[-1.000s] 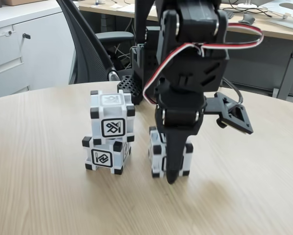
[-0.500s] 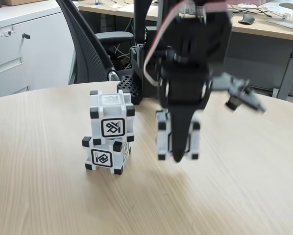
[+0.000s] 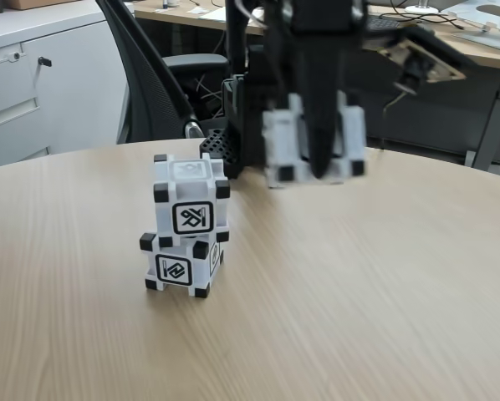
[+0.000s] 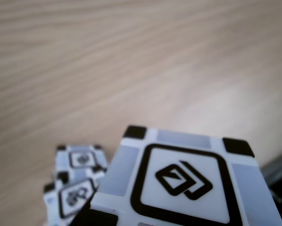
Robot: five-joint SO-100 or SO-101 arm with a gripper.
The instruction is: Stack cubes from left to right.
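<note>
Two white cubes with black corners stand stacked on the wooden table, the upper cube [image 3: 191, 199] resting a little askew on the lower cube [image 3: 181, 266]. A third cube [image 3: 285, 146] hangs in the air to the right of the stack and higher than its top, blurred by motion. My gripper [image 3: 321, 171] is shut on it, one black finger running down its front face. In the wrist view the held cube [image 4: 178, 183] fills the lower right, with the stack [image 4: 77, 181] small at lower left.
The round wooden table [image 3: 359, 301] spreads wide in front and to the right of the stack. Behind it stand the arm's black base [image 3: 233, 125], a black office chair [image 3: 162, 75], a white cabinet [image 3: 41, 79] and desks.
The gripper has lifted the third cube off the table, from beside the stack's lower cube to above the level of the stack's top. The stack has not moved.
</note>
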